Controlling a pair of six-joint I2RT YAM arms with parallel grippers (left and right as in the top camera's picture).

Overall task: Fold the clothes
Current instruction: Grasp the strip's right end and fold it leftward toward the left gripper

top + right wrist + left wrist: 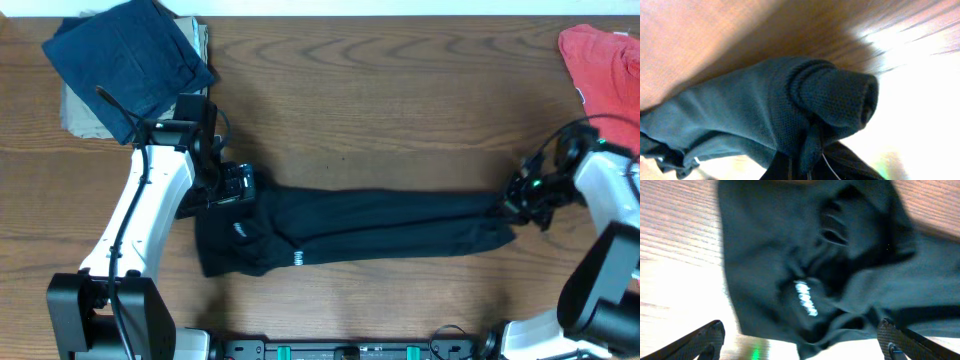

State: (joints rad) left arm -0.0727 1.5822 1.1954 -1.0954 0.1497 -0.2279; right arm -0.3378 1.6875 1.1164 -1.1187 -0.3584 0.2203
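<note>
The black T-shirt (pixel 380 225) lies drawn out into a long narrow band near the near edge of the table (pixel 400 90), about midway between left and right. It has a thicker bunch at its left end, where the white lettering (pixel 806 299) shows.

The fabric is soft and light. I judge that it will sag, slide a little on the wood and keep no shape, so a hem or a corner is a better hold than a loose fold.

The right gripper (pixel 512 203) is at the right end of the band. In its wrist view the jaws look closed on a rolled bunch of cloth.

The left gripper (pixel 232 185) hovers over the bunched left end, its fingers (pixel 707 337) wide apart and holding nothing.

Both wrist views are blurred, and I cannot tell where the sleeves, collar or hem lie. A navy garment (pixel 125 60) sits at the far left corner. A red garment (pixel 605 65) at the far right corner is cut off by the frame.
</note>
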